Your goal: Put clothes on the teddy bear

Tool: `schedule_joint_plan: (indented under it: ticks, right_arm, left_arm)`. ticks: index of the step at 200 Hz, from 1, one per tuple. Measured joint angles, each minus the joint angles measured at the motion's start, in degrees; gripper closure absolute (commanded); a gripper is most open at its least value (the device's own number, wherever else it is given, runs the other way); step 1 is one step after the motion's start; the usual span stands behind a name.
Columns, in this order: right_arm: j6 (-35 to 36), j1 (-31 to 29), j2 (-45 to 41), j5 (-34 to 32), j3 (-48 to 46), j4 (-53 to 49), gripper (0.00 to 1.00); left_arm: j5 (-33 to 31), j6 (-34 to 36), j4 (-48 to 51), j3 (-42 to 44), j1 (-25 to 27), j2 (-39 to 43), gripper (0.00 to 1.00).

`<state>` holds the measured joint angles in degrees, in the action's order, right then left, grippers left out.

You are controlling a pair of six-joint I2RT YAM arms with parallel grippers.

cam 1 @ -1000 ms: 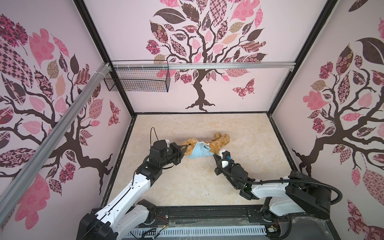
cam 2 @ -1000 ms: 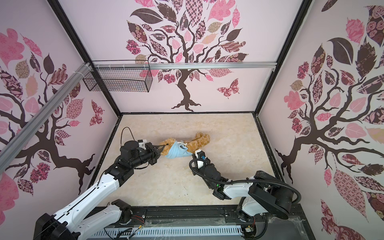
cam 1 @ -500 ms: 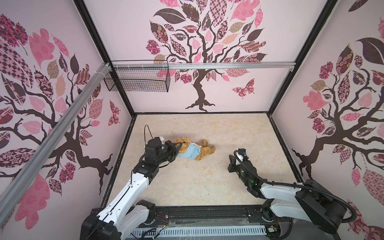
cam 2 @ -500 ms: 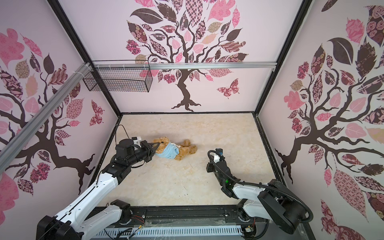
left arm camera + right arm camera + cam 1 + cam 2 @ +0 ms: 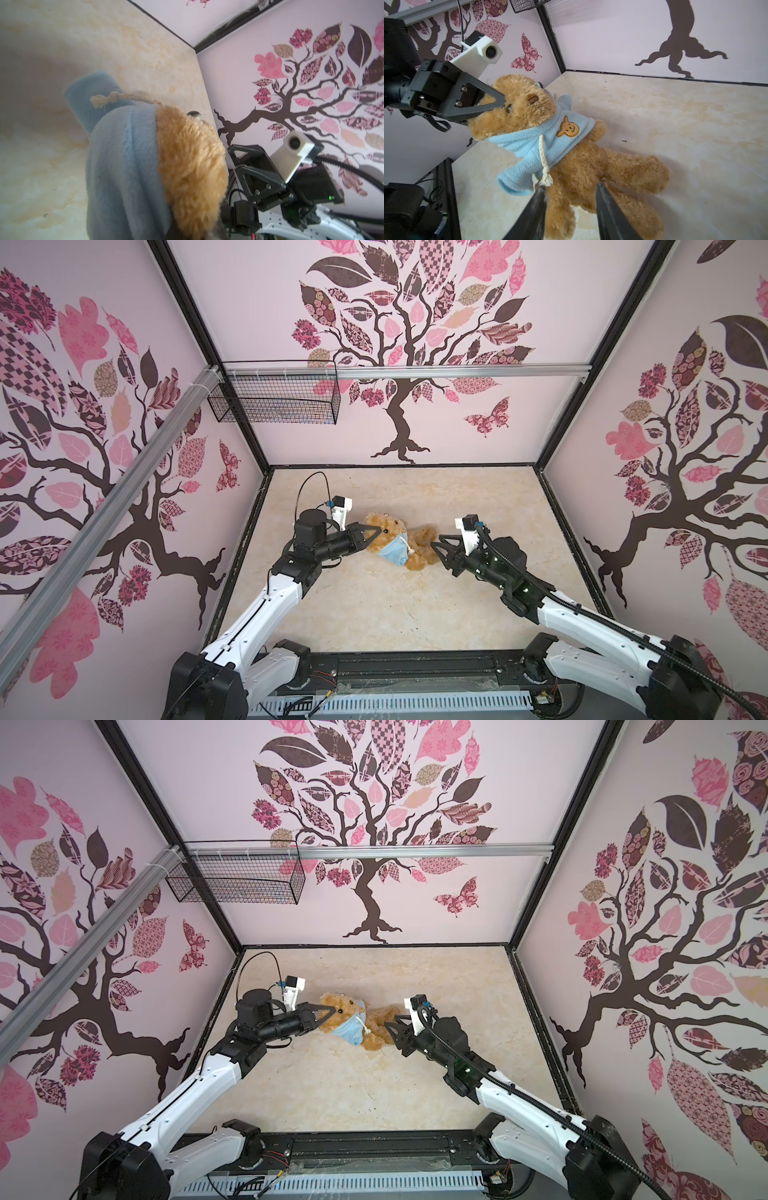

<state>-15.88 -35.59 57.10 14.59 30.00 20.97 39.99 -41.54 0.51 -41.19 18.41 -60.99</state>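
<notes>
No readable text or numbers, only bear-face emblem [image 5: 568,129] on light blue shirt [image 5: 521,143]

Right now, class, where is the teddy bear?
In both top views the teddy bear is held above the tabletop near the middle, between the two grippers: the left gripper pinches its head, the right gripper stands open by its legs.

Counter [image 5: 374,614] open before and behind the teddy bear [image 5: 417,551] — left gripper [image 5: 376,532] and right gripper [image 5: 436,541] block its ends.
</notes>
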Motion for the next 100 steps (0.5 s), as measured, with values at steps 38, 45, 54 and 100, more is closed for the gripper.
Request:
schedule_joint_plan:
  ticks: [38, 45, 54, 100]
  right_arm:
    - [-9.3, 2.4, 4.8, 10.8, 2.0, -1.9, 0.73]
    - [-11.2, 2.4, 5.9, 12.3, 1.9, -1.6, 0.76]
    - [-13.4, 2.3, 7.1, 13.9, 1.9, -1.0, 0.79]
    - [-21.5, 2.3, 12.5, 19.0, 1.9, 6.5, 0.81]
  left_arm:
    - [4.2, 5.8, -1.7, 0.0, 0.0, 0.3, 1.00]
    - [4.5, 6.1, -2.1, 0.0, 0.0, 0.4, 1.00]
    - [5.0, 6.6, -2.6, 0.1, 0.2, 0.6, 1.00]
    - [5.8, 8.1, -4.4, 0.1, 1.0, 1.4, 1.00]
